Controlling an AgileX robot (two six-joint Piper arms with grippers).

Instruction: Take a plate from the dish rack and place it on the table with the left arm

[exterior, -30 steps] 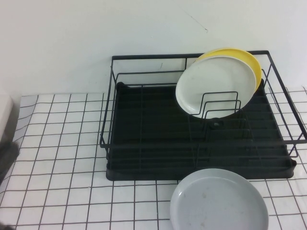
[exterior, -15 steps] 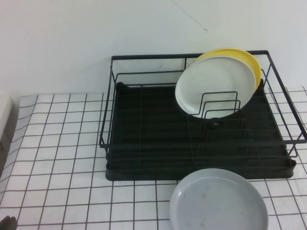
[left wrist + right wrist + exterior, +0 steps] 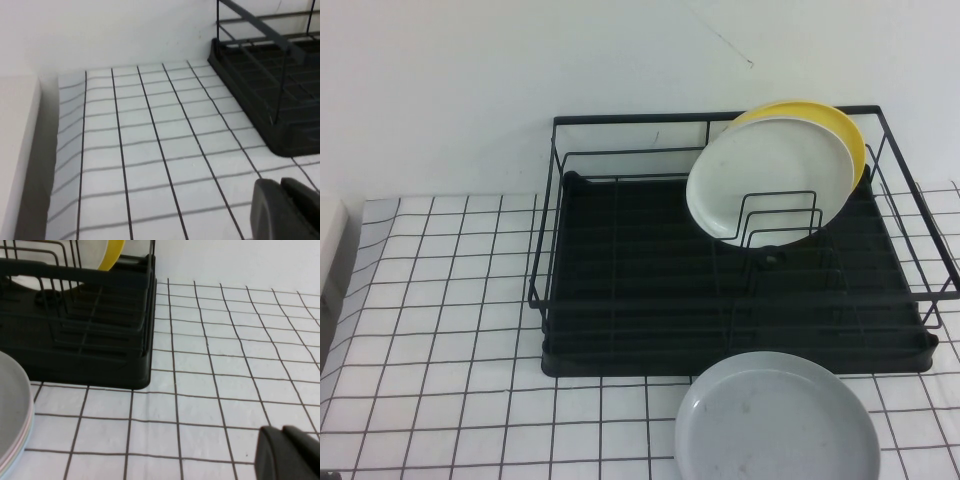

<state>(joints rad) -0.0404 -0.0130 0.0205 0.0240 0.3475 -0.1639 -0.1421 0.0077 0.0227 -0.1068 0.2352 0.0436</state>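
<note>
Already the grey plate [image 3: 777,420] lies flat on the table [image 3: 450,330] before the rack [image 3: 620,300], so both grippers, left [image 3: 287,210] and right [image 3: 290,452], fingers shut, need only park.

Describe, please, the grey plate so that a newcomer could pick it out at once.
Find the black dish rack on the gridded table. Just in front of its near edge, the grey plate lies flat on the cloth. The white plate and yellow plate lean upright in the rack. The left gripper and right gripper are away from it, showing only in their wrist views.
</note>
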